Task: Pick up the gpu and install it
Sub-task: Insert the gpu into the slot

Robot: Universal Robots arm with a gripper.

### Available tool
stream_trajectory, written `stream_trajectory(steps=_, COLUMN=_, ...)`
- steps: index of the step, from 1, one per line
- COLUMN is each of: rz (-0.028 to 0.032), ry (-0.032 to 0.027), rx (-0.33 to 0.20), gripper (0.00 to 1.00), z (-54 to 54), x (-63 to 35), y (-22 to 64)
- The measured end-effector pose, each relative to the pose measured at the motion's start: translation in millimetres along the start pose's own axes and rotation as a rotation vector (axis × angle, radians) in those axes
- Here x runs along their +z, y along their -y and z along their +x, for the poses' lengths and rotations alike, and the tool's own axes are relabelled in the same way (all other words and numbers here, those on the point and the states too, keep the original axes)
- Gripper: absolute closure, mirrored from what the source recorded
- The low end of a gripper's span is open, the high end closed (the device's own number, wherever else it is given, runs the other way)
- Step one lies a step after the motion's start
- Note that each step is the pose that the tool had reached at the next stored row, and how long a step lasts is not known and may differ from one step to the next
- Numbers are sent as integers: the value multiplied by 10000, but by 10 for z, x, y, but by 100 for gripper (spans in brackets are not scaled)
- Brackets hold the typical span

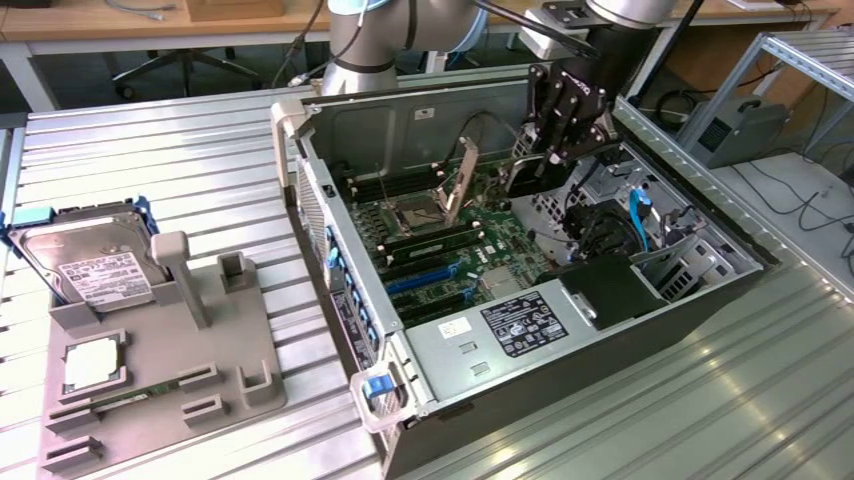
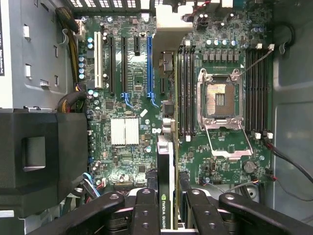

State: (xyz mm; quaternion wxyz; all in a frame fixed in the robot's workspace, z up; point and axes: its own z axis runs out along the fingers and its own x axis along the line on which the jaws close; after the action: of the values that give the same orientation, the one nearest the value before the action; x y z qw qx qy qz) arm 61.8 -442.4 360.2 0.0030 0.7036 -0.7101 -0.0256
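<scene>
End effector: the end effector [image 2: 169,208] is drawn in narrow and clamped on the gpu [image 2: 166,156], its dark fingers [image 2: 145,205] on both faces of the card.
Gpu: it's in the air, held edge-on above the motherboard [image 2: 132,161] inside the open case [image 1: 441,345] and touching no slot. In the exterior view it hangs under the end effector [image 1: 561,140] as a dark card [image 1: 525,178] over the far part of the board.
Target area: the long blue slot [image 2: 149,63] sits well apart from the card's edge, so nothing is seated yet.
Risk, alignment: the contacts could meet the slot skewed and jam or scrape the board.
Risk, obstacles: the CPU socket [image 2: 217,100] with its raised latch [image 1: 467,175] stands close by, and a low sweep could clip it.
Risk, cables: the cable bundle [image 2: 68,100] by the case wall could snag the bracket.
Risk, grip: a thin card pinched on its faces may tilt if it's pushed down off-centre.
Bystanders: the hard drive [image 1: 87,265] sits in its grey holder [image 1: 160,390] on the metal surface [image 1: 667,400].
</scene>
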Motion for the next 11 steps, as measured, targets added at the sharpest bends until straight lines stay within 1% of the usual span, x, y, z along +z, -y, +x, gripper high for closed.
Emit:
stream_trajectory(steps=2, rz=1, ry=1, rx=2, gripper=73, z=0, x=1, y=-6)
stream_trajectory(steps=6, rz=4, ry=1, rx=0, gripper=73, z=1, x=4, y=-59)
stream_trajectory(steps=8, rz=12, ry=0, rx=0, gripper=73, z=1, x=7, y=-118)
stream_trajectory(steps=11, rz=21, ry=1, rx=-1, gripper=73, z=2, x=11, y=-183)
